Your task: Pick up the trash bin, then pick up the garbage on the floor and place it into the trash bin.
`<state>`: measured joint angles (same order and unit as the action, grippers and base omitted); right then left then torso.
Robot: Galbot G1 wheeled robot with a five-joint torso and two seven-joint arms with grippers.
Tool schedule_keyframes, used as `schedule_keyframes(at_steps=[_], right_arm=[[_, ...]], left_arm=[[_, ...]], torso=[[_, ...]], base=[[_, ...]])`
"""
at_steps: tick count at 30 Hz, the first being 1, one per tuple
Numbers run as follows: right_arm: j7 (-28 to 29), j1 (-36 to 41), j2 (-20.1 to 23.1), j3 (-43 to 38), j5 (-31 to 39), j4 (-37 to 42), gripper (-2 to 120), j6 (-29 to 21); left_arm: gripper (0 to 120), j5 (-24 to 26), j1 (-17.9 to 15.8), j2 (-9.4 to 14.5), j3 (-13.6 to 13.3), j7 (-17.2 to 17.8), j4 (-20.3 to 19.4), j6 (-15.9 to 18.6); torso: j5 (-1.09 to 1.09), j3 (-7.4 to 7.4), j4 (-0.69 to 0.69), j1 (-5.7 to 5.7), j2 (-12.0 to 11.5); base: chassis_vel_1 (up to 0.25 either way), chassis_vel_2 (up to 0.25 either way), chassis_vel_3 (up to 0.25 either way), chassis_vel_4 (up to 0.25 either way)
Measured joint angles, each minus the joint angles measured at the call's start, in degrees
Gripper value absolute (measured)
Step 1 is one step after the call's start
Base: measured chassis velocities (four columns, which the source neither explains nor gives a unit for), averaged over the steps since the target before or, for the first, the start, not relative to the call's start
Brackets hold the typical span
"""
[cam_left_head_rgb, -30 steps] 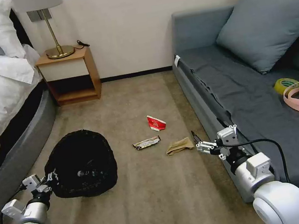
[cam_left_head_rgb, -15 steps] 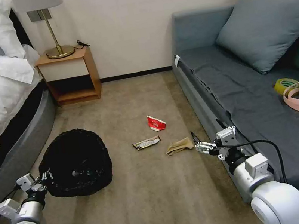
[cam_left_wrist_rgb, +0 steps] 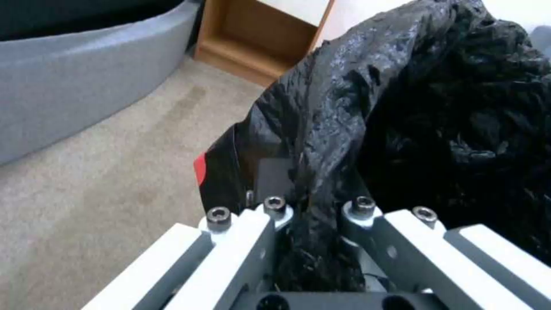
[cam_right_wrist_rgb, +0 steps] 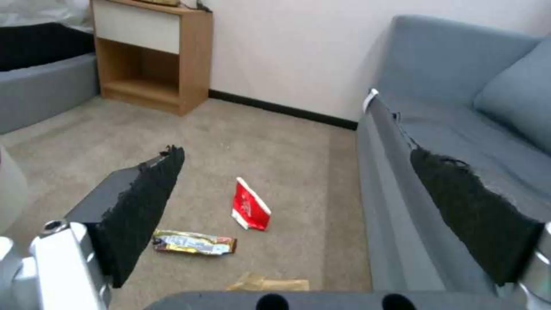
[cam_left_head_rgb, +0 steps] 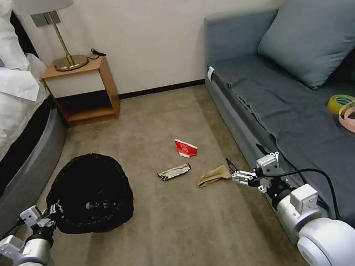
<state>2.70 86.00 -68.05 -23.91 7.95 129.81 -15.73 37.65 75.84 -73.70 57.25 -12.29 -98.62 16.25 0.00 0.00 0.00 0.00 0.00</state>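
L tool (cam_left_wrist_rgb: 313,215) grips trash bin (cam_left_head_rgb: 89,193); R tool (cam_left_head_rgb: 232,170) spread.

The trash bin (cam_left_head_rgb: 89,194) is crinkled glossy black. On the beige carpet (cam_left_head_rgb: 181,240) lie a red-and-white carton (cam_left_head_rgb: 185,147), a dark silvery wrapper (cam_left_head_rgb: 174,172) and a brown paper bag (cam_left_head_rgb: 213,175). The sofa (cam_left_head_rgb: 298,100) is slate blue-grey.

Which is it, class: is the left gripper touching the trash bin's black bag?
Touching. The left wrist view shows the left gripper pinching a fold of the trash bin's black bag.
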Motion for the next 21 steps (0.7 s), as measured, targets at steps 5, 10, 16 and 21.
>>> schedule_keyframes(at_steps=[5,10,16,21], right_arm=[[0.03,0.22,-0.18,0.53,-0.30,-0.10,100,0.00],[0.08,0.07,0.40,0.96,-0.32,-0.20,100,-0.01],[0.15,-1.04,1.94,1.56,0.12,-0.79,100,-0.08],[0.22,-1.44,2.59,1.71,0.28,-1.26,100,-0.09]], left_arm=[[3,0.13,-0.03,0.26,0.05,-0.04,0.00,-0.02],[3,0.13,-0.04,0.28,0.06,-0.07,0.00,-0.03],[3,-0.33,0.21,-0.11,0.21,-0.58,0.20,-0.42],[3,-0.55,0.36,-0.47,0.18,-0.86,0.59,-0.58]], torso=[[0.00,0.00,0.00,0.00,0.00],[0.00,0.00,0.00,0.00,0.00],[0.00,-0.01,0.00,0.00,0.00],[0.00,0.00,0.00,0.00,0.00]], base=[[-0.053,0.053,0.060,-0.055],[-0.033,0.033,0.049,-0.035],[-0.041,0.037,0.045,-0.053],[-0.126,0.108,0.114,-0.102]])
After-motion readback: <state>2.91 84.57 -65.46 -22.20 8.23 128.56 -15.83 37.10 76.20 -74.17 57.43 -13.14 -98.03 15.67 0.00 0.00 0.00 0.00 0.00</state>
